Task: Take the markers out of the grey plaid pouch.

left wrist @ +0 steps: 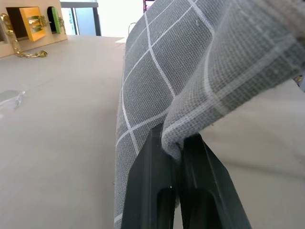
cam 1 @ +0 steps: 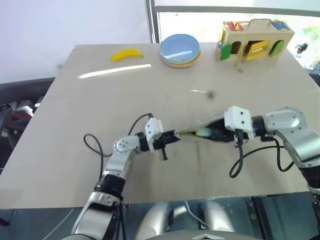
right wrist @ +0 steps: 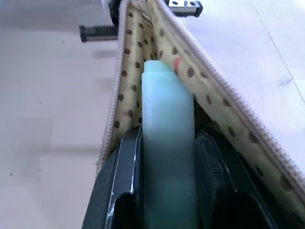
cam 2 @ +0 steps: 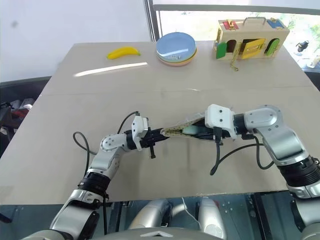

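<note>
Left gripper (left wrist: 175,157) pinched on grey plaid pouch (left wrist: 157,81) edge, right gripper (right wrist: 167,143) clamping green marker (right wrist: 167,157) (inside dotted lining), banana (cam 1: 126,54) at 11 o'clock.

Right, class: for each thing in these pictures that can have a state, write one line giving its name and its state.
grey plaid pouch: open, held up off the table between both grippers.
green marker: partly inside the pouch mouth, gripped.
left gripper: shut on the pouch's fabric.
right gripper: shut on the green marker.
plates: stacked.
wooden latch box: upright, doors open.
</note>
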Robot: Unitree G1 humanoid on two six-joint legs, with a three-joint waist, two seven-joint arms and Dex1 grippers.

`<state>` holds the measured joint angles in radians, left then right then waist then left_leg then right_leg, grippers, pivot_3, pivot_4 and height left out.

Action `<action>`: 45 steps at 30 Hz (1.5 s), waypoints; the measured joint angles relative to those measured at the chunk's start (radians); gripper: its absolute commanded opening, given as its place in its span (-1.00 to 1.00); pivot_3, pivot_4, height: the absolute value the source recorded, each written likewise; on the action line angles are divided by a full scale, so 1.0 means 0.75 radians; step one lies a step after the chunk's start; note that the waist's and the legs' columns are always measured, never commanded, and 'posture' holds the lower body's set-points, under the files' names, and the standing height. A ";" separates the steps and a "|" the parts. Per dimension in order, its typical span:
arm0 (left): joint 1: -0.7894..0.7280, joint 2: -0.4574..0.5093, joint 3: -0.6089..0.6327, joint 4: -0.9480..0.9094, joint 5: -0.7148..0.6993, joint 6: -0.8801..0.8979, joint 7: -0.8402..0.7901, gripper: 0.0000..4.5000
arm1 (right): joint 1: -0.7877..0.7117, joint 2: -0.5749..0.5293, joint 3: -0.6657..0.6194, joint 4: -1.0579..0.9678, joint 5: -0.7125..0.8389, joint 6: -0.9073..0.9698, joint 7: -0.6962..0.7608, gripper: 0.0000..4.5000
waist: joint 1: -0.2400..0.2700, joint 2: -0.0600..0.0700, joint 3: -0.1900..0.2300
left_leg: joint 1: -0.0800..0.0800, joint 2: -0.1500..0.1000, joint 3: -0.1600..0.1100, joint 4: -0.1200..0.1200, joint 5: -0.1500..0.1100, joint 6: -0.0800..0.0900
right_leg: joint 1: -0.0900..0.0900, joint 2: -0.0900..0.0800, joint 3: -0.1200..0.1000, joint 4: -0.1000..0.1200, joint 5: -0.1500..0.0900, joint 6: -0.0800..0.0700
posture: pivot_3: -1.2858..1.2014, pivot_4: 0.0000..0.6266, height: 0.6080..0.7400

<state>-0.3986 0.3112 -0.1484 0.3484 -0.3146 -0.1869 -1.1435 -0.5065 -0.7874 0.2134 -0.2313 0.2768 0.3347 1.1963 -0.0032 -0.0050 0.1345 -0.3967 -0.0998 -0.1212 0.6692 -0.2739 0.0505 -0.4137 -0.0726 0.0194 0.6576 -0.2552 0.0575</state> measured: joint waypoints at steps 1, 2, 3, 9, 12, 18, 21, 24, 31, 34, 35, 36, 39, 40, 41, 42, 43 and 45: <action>-0.012 -0.002 0.002 0.021 0.002 -0.004 0.015 -1.00 | 0.001 0.005 -0.015 -0.012 0.030 0.015 -0.002 -0.60 | 0.000 0.000 0.000 | 0.000 0.000 0.000 0.000 0.000 0.000 | 0.000 0.000 0.000 0.000 0.000 0.000 | 0.03 -0.52 1.00; -0.020 -0.002 0.002 0.034 0.007 -0.011 0.023 -1.00 | 0.001 0.015 -0.027 -0.034 0.059 0.024 -0.006 -0.60 | 0.000 0.000 0.000 | 0.000 0.000 0.000 0.000 0.000 0.000 | 0.000 0.000 0.000 0.000 0.000 0.000 | 0.03 -0.52 1.00; -0.023 -0.002 0.003 0.039 0.009 -0.013 0.025 -1.00 | 0.001 0.017 -0.028 -0.045 0.067 0.027 -0.006 -0.60 | 0.000 0.000 0.000 | 0.000 0.000 0.000 0.000 0.000 0.000 | 0.000 0.000 0.000 0.000 0.000 0.000 | 0.03 -0.52 1.00; -0.029 0.011 0.003 0.097 0.038 -0.052 0.035 -1.00 | -0.012 0.103 -0.037 -0.144 0.196 0.137 -0.051 -0.60 | -0.004 0.000 0.000 | 0.000 0.000 0.000 0.000 0.000 0.000 | 0.000 0.000 0.000 0.000 0.000 0.000 | 0.03 -0.52 1.00; -0.043 0.012 0.006 0.112 0.041 -0.065 0.040 -1.00 | -0.056 0.139 -0.057 -0.163 0.264 0.183 -0.095 -0.60 | -0.004 0.000 0.000 | 0.000 0.000 0.000 0.000 0.000 0.000 | 0.000 0.000 0.000 0.000 0.000 0.000 | 0.03 -0.52 1.00; -0.082 0.022 0.039 0.126 0.036 -0.099 0.060 -1.00 | -0.095 0.152 -0.182 -0.170 0.436 0.298 -0.189 -0.60 | 0.000 0.000 0.000 | -0.001 0.000 -0.001 0.000 0.000 0.000 | 0.000 0.000 -0.001 0.000 0.000 0.000 | 0.03 -0.52 1.00; -0.101 0.034 0.064 0.125 0.025 -0.111 0.083 -1.00 | -0.118 0.168 -0.268 -0.172 0.557 0.358 -0.249 -0.60 | -0.001 0.000 0.000 | -0.001 0.000 -0.001 0.000 0.000 0.000 | 0.000 0.000 -0.001 0.000 0.000 0.000 | 0.03 -0.52 1.00; -0.108 0.044 0.081 0.111 0.023 -0.113 0.099 -1.00 | -0.118 0.194 -0.318 -0.171 0.684 0.435 -0.306 -0.60 | -0.003 0.000 0.000 | 0.000 0.000 -0.001 0.000 0.000 0.000 | 0.000 0.000 0.000 0.000 0.000 0.000 | 0.03 -0.52 1.00; -0.086 0.045 0.081 0.067 0.024 -0.108 0.132 -1.00 | -0.123 0.295 -0.415 -0.147 0.985 0.570 -0.512 -0.60 | -0.008 0.000 0.000 | -0.001 0.000 -0.001 0.000 0.000 0.000 | 0.000 0.000 0.000 0.001 0.000 0.000 | 0.03 -0.52 1.00; -0.075 0.042 0.080 0.046 0.023 -0.102 0.143 -1.00 | -0.142 0.330 -0.440 -0.130 1.085 0.602 -0.594 -0.60 | -0.009 0.000 0.000 | -0.001 0.000 -0.001 0.000 0.000 0.000 | 0.000 0.000 0.000 0.001 0.000 0.000 | 0.03 -0.52 1.00; -0.074 0.036 0.079 0.036 0.024 -0.100 0.148 -1.00 | -0.152 0.351 -0.467 -0.103 1.143 0.615 -0.645 -0.60 | -0.009 0.000 0.000 | 0.000 0.000 -0.001 0.000 0.000 0.000 | 0.000 0.000 0.000 0.001 0.000 0.000 | 0.03 -0.52 1.00; -0.075 0.035 0.079 0.031 0.024 -0.098 0.156 -1.00 | -0.158 0.369 -0.492 -0.069 1.202 0.631 -0.698 -0.60 | -0.009 0.000 0.000 | 0.000 0.000 -0.001 0.000 0.000 0.000 | 0.000 0.000 0.000 0.001 0.000 0.000 | 0.03 -0.52 1.00; -0.074 0.029 0.079 0.025 0.026 -0.083 0.174 -1.00 | -0.159 0.431 -0.561 0.034 1.373 0.675 -0.875 -0.60 | -0.010 0.000 0.000 | 0.000 0.000 0.000 0.000 0.000 0.000 | 0.000 0.000 0.000 0.002 0.000 0.000 | 0.03 -0.52 1.00; -0.072 0.025 0.080 0.025 0.027 -0.076 0.186 -1.00 | -0.158 0.442 -0.567 0.036 1.397 0.682 -0.908 -0.60 | -0.011 0.000 0.000 | 0.000 0.000 0.000 0.000 0.000 0.000 | -0.001 0.000 0.000 0.002 0.000 0.000 | 0.03 -0.52 1.00; -0.064 0.025 0.082 0.031 0.037 -0.059 0.205 -1.00 | -0.157 0.457 -0.577 0.029 1.421 0.682 -0.934 -0.60 | -0.012 0.000 0.000 | 0.000 0.000 0.000 -0.001 0.000 0.000 | -0.001 0.000 0.000 0.002 0.000 0.000 | 0.03 -0.52 1.00; -0.055 0.024 0.082 0.036 0.045 -0.048 0.218 -1.00 | -0.155 0.467 -0.582 0.014 1.430 0.682 -0.953 -0.60 | -0.014 0.000 0.000 | 0.000 0.000 0.000 -0.001 0.000 0.000 | -0.001 0.000 0.001 0.002 0.000 0.000 | 0.03 -0.52 1.00; -0.041 0.018 0.082 0.038 0.054 -0.033 0.234 -1.00 | -0.149 0.490 -0.584 -0.006 1.443 0.682 -0.983 -0.60 | -0.017 0.000 0.000 | 0.000 0.000 0.000 -0.001 0.000 0.000 | -0.001 0.000 0.001 0.002 0.000 0.000 | 0.03 -0.52 1.00; -0.033 -0.005 0.080 0.033 0.056 -0.014 0.252 -1.00 | -0.144 0.557 -0.566 -0.017 1.475 0.684 -1.057 -0.60 | -0.017 0.001 0.000 | 0.000 0.000 0.000 -0.001 0.000 0.000 | -0.002 0.000 0.001 0.003 0.000 0.000 | 0.03 -0.52 1.00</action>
<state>-0.4235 0.3072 -0.0887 0.3729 -0.2727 -0.1976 -0.9542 -0.6142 -0.3693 -0.2108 -0.2439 1.3832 0.8479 0.4033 -0.0158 -0.0046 0.1347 -0.3971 -0.0999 -0.1210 0.6688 -0.2737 0.0508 -0.4150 -0.0724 0.0203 0.6599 -0.2551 0.0575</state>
